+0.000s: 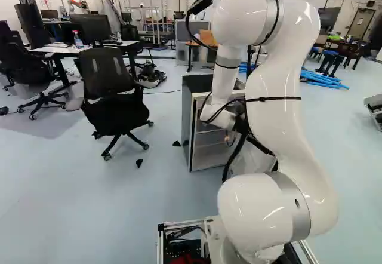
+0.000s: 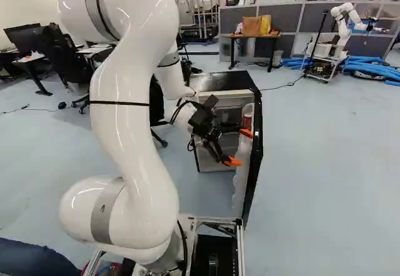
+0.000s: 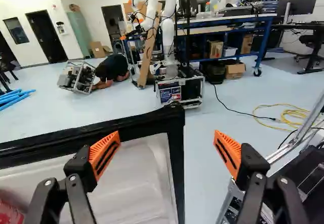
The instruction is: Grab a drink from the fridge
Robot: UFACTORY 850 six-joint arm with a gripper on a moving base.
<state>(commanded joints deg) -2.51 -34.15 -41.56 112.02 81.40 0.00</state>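
Gripper is black, two-fingered, spread wide, centre-right of the right base view, by the opened fridge. Orange pads, ribbed edges, wedge-shaped with dark slots; wrist view has them well apart, nothing pinched. Black-rimmed corner of the fridge door shows between the fingers, one finger on the side of the white moulded plastic liner. Drink: red can, rounded side, on the inner side of the door, right of centre in the right base view, just beside the upper orange pad; wrist view gives only a red part of it, near the finger on the liner side, partly cut off. Label on it too small to make out. Fridge: boxy, glossy black top, pale front frame, shelves inside; middle of the left base view, partly behind the arm. Arm is smooth glossy white, grey bands at the joints, thin black straps. Black mesh-back chair, star base on castors, left of centre in the left base view. Wooden-topped table with brown and yellow bags, upper middle of the right base view. Blue tubes and another robot, upper right. Floor smooth, pale blue-grey.
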